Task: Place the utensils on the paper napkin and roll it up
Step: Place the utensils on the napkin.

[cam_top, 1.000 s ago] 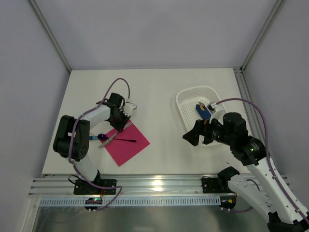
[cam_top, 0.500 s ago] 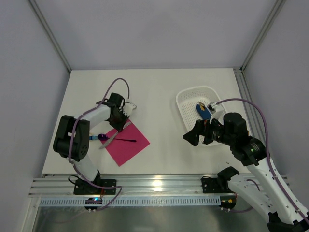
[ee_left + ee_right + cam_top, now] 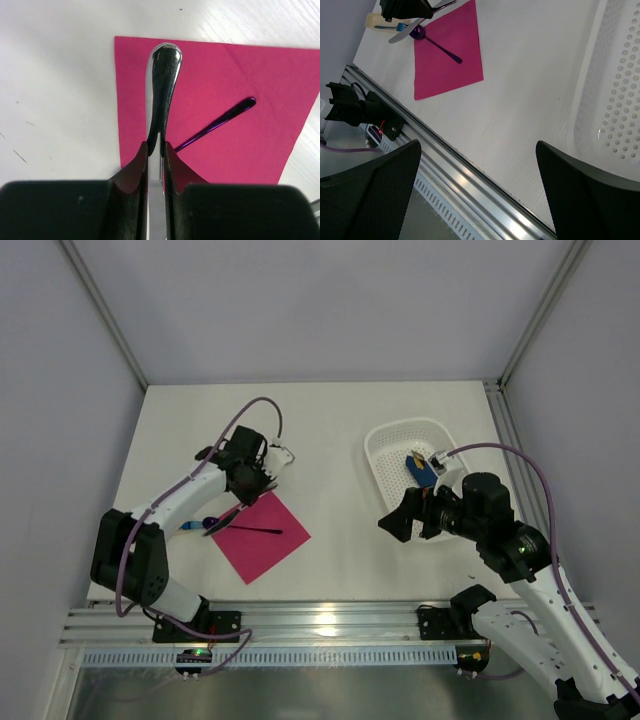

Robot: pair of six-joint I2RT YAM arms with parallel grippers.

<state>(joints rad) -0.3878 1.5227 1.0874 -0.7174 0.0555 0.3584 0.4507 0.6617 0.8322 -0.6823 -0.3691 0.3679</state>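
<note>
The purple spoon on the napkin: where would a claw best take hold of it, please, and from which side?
Take the handle's outer half from straight above. The spoon lies flat on the napkin, and its thin straight handle is open on both sides there for fingers to straddle.

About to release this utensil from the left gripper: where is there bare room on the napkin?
Bare: the near half of the napkin, between the handle of the spoon and the near corner; also the table between napkin and basket. Crowded: the napkin's far-left side, with the spoon's head, the left gripper and its utensil.
</note>
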